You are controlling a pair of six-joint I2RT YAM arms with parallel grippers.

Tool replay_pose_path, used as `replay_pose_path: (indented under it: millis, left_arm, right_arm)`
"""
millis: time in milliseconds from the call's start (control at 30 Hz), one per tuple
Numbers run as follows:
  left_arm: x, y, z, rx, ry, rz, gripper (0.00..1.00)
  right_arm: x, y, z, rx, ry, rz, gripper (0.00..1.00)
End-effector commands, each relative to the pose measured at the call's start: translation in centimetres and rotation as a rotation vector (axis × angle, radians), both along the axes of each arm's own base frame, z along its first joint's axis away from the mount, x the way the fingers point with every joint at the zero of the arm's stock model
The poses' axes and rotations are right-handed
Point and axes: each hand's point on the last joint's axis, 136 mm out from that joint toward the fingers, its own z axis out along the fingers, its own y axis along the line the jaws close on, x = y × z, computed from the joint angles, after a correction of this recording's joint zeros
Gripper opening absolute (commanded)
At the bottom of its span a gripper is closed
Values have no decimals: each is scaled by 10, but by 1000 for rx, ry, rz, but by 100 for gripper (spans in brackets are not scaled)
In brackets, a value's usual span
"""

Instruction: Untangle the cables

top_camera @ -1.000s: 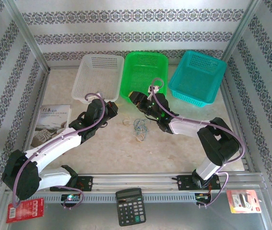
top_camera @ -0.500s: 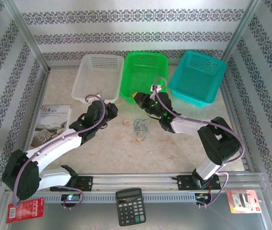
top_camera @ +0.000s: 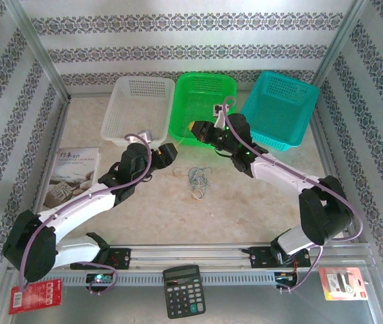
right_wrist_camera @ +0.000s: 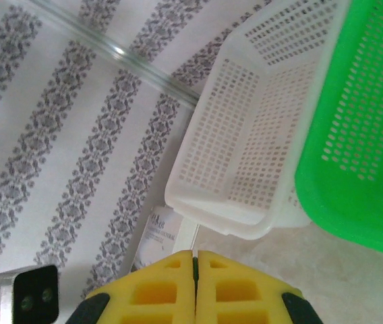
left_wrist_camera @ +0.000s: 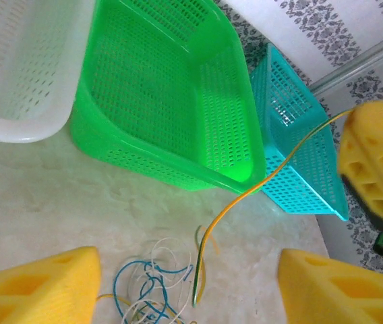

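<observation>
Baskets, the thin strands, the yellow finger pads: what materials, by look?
Green basket, white basket, teal basket: moulded plastic, slightly glossy; perforated grid walls, thick rims. Cables: likely plastic-insulated wire, smooth; they hold springy curls, the yellow-green strand an arc. Left finger pads: probably matte foam or soft printed plastic, with recessed cells; can't tell which.

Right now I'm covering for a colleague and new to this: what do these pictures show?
Two robot arms are bolted at a table's near edge. One picture looks down from above; the others come from a camera on each wrist. On the table lie a tangle of thin cables, a white basket, a green basket and a teal basket. The left claw is open near the tangle. The right claw is shut on a yellow-green cable that hangs toward the tangle.
</observation>
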Motion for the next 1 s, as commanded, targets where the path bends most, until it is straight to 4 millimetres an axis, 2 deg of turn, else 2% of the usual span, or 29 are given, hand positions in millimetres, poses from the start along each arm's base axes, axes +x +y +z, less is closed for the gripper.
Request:
replay_pose_path:
  millis: [0,167,400,600,667,800,900,967]
  left_arm:
    - [-6,-5,21,93,-149,-96,74]
    - [-10,-9,37,215,-258,-195,78]
    - [-20,-31,77,225,-380,-351,79]
    - [-14,-45,80,218,-373,-403,77]
    - [-10,-47,76,213,-367,-397,71]
    - [-6,-50,67,185,-356,-395,44]
    - [-9,-54,58,151,-340,-412,29]
    - [-10,-56,52,130,-329,-421,23]
  right_arm:
    - [-18,3,20,-84,-64,111,0]
    - [-34,5,43,-136,-110,185,0]
    - [-51,8,57,-186,-140,223,0]
    - [-63,18,72,-174,-170,250,0]
    - [-66,19,80,-164,-183,251,0]
    - [-72,18,99,-140,-214,245,0]
    - [-72,12,113,-136,-243,218,0]
    - [-70,8,121,-133,-260,197,0]
